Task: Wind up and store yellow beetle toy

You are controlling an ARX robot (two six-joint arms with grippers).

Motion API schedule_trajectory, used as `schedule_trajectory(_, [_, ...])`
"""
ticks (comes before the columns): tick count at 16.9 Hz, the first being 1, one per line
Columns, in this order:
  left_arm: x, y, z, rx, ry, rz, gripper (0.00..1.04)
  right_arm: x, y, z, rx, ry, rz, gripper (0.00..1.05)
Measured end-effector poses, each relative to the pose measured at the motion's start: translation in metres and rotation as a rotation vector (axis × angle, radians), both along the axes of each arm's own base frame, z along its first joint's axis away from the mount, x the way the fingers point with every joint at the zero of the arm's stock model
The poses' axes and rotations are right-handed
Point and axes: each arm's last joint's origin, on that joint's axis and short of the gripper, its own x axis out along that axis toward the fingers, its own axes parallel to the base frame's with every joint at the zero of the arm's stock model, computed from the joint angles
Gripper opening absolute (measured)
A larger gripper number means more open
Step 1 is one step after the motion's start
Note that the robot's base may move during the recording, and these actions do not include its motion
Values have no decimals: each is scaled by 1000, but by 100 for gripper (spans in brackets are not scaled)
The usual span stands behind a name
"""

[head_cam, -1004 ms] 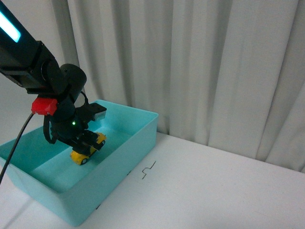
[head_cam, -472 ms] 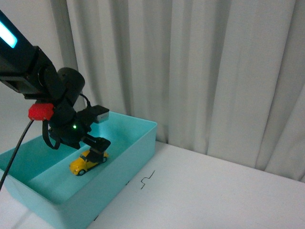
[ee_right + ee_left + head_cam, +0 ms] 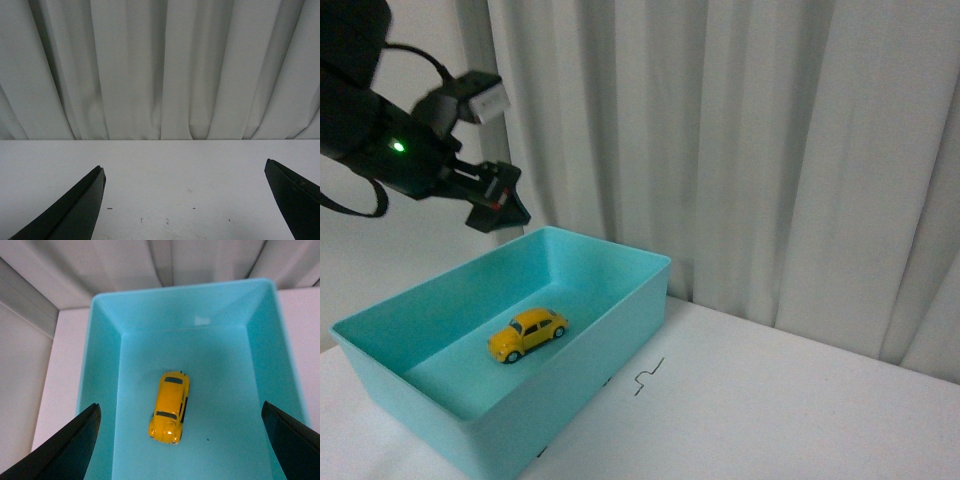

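Bin (image 3: pixel 575 395): teal, rectangular, open-topped, on the desk's left part.
Yellow beetle toy (image 3: pixel 527 334): on its wheels on the bin floor, clear of all walls.
Left gripper (image 3: pixel 498 205): black, hanging above the bin's far left corner, touching nothing.
Desk (image 3: pixel 770 400): white, small black zigzag mark (image 3: pixel 648 379) beside the bin.
Curtain (image 3: pixel 720 140): pale, pleated, behind.

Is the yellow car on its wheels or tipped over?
On its wheels: the car sits level inside the bin, roof up, wheels underneath.
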Motion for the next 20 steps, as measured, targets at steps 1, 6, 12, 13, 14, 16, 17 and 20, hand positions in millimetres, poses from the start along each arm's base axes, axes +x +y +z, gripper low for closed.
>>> schedule_trajectory(1, [-18,-6,16,5,-47,-8,98,0,0,0,0,0,0,98])
schedule_trajectory(6, [-100,-52,74,20,-568,-70,81,0,0,0,0,0,0,98])
schedule_trajectory(12, [-148,-110,8,-143,-659,-45,19,0,0,0,0,0,3,98])
schedule_trajectory(13, [-149,-113,-1,-153,-648,-44,10,0,0,0,0,0,0,98])
schedule_trajectory(14, [-151,-116,-9,-160,-641,-46,2,0,0,0,0,1,0,98])
schedule_trajectory(16, [-155,-120,-17,-159,-658,-47,2,0,0,0,0,0,0,98])
schedule_trajectory(17, [-157,-122,-21,-157,-665,-46,2,0,0,0,0,0,0,98])
schedule_trajectory(20, [-160,-128,-35,-151,-656,-22,2,0,0,0,0,0,0,98])
